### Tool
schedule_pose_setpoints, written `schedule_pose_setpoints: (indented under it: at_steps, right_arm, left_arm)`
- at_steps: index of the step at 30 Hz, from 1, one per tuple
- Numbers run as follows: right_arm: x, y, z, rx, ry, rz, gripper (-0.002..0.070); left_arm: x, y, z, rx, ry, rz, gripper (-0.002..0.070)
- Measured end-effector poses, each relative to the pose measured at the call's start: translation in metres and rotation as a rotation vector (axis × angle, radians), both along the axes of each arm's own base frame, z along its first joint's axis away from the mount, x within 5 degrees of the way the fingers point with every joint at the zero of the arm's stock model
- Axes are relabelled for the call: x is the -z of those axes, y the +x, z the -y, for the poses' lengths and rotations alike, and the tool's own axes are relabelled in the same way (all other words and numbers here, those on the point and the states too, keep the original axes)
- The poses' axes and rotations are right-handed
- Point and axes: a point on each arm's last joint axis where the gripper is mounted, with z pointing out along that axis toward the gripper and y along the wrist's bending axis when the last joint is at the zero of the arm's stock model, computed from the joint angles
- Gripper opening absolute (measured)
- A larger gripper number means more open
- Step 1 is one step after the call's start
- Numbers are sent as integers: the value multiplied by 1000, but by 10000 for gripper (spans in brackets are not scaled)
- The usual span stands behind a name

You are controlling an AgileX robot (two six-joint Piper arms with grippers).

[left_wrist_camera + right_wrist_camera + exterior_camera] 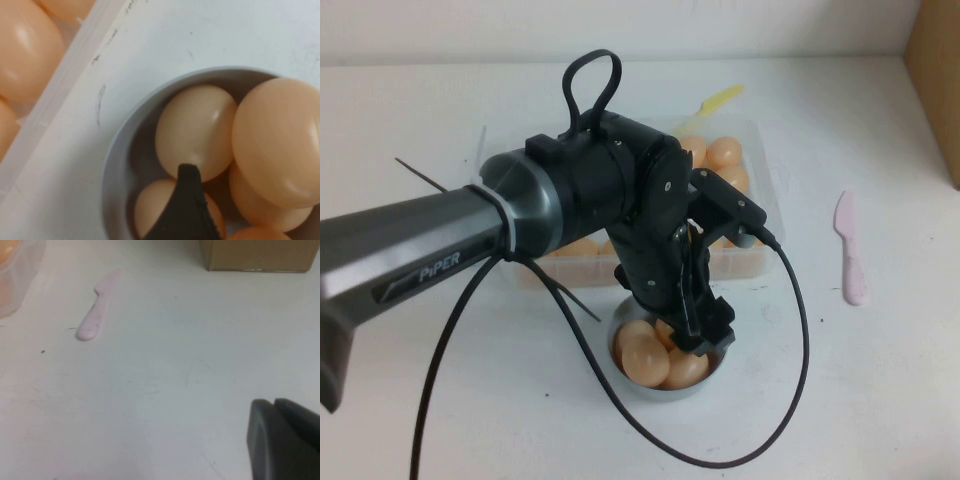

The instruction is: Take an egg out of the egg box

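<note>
The egg box [760, 262] is a clear plastic tray at the table's middle, largely hidden behind my left arm, with peach-orange eggs [725, 152] in its cells. Its rim [65, 80] also shows in the left wrist view. In front of it stands a small grey bowl [650, 388] holding several eggs. My left gripper [702, 335] hangs low over the bowl. Only one black finger [187, 200] shows, apart from a large egg [280, 140] that lies on top of the others. My right gripper [274, 402] is shut and empty above bare table, out of the high view.
A pink plastic knife [850, 250] lies right of the egg box and shows in the right wrist view [97, 315]. A yellow utensil [715, 100] lies behind the box. A cardboard box [935, 80] stands at the far right. My left arm's cable [790, 330] loops beside the bowl.
</note>
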Motion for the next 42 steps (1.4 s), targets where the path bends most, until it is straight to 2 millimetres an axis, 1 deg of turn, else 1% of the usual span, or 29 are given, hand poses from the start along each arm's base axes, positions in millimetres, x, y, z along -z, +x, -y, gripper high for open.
schedule_pose_setpoints:
  at_steps: [6,9,11,12,14,15,17,19,20,22,23,25,28,36,42]
  right_arm:
    - [0,0,0,0,0,0,-17]
    - [0,0,0,0,0,0,-17]
    - [0,0,0,0,0,0,-17]
    - [0,0,0,0,0,0,-17]
    - [0,0,0,0,0,0,-17]
    - [0,0,0,0,0,0,-17]
    - [0,0,0,0,0,0,-17]
    - [0,0,0,0,0,0,-17]
    - [0,0,0,0,0,0,-17]
    - [0,0,0,0,0,0,-17]
    - [0,0,0,0,0,0,-17]
    - [0,0,0,0,0,0,-17]
    - [0,0,0,0,0,0,-17]
    - [0,0,0,0,0,0,-17]
    - [0,0,0,0,0,0,-17]
  left_arm:
    - [-9,0,-4,-13,3,35,535]
    - [-22,-2,-8,-22,-6,68,535]
    - [-35,-4,-13,-39,-17,105,529]
    - [-43,-5,-16,-50,-25,124,514]
    - [-57,-8,-23,-77,-46,179,456]
    - [-61,-10,-26,-83,-51,201,431]
    - [-73,-17,-37,-107,-85,261,316]
    - [-82,-26,-46,-123,-133,305,221]
    - [-84,-32,-52,-131,-158,323,148]
    - [-92,-44,-64,-142,-207,355,61]
    - [-94,-50,-70,-150,-232,370,39]
    - [-97,-63,-82,-161,-269,393,17]
    - [-104,-84,-102,-177,-344,438,4]
    - [-115,-139,-158,-211,-482,542,-1]
    - [-118,-173,-192,-227,-569,605,-1]
